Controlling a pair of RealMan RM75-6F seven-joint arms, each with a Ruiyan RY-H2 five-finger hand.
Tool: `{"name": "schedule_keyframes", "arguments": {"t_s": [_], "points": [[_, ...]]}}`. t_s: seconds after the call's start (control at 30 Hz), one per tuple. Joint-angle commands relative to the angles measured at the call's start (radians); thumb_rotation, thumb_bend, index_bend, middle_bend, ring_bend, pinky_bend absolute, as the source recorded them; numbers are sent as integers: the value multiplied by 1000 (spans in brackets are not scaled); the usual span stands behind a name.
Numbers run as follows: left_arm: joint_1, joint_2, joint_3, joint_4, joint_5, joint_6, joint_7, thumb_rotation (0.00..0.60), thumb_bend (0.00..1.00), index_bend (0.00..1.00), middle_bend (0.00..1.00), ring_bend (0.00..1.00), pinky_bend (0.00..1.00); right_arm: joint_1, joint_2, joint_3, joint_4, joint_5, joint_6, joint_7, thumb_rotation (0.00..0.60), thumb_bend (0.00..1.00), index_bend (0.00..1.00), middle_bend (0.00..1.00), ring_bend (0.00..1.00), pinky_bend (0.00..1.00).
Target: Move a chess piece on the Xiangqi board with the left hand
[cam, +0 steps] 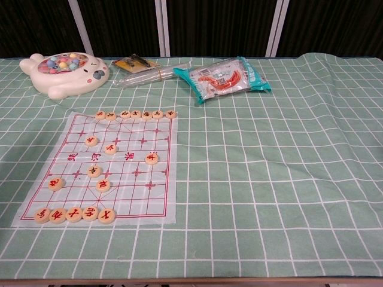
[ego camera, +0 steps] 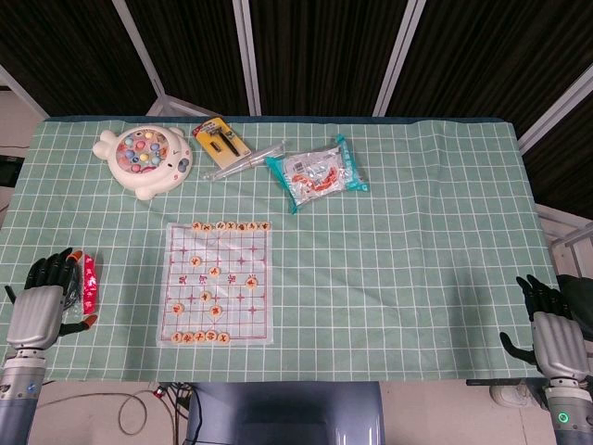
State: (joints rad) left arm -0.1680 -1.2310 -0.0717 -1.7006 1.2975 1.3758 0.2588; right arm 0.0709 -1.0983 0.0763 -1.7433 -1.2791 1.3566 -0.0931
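Note:
The Xiangqi board, a thin white sheet with red lines, lies left of the table's middle; in the chest view the board sits at the left. Round wooden pieces stand on it: a row along the far edge, a row at the near edge, and several scattered between, such as one piece. My left hand hovers at the table's near left corner, fingers apart, holding nothing, well left of the board. My right hand hovers at the near right corner, also empty with fingers apart. Neither hand shows in the chest view.
A red packet lies beside my left hand. At the back stand a cream fishing-game toy, a yellow card of tools, a clear tube and a teal snack bag. A green checked cloth covers the table.

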Motion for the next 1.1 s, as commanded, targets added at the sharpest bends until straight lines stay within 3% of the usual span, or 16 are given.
{"name": "schedule_keyframes", "arguments": {"t_s": [0.03,0.93,1.03,1.1], "points": [[0,0,0,0,0,-1,1,600,0,0,0,0,0,0,0,0,0,0,0,0,600,366,0,0,0,0],[-3,0,2,-7,-4,-3,26,600,0,0,0,0,1,0,1,1,-3,6,-3,3,600,367,0,0,0,0],[-5,1,-1,-11,-5,0,37,600,0,0,0,0,40,1,1,2,-4,7,-4,4,600,367,0,0,0,0],[-7,-1,-5,-11,-1,8,50,600,0,0,6,30,118,1,1,2,-4,7,-5,4,600,366,0,0,0,0]]}}
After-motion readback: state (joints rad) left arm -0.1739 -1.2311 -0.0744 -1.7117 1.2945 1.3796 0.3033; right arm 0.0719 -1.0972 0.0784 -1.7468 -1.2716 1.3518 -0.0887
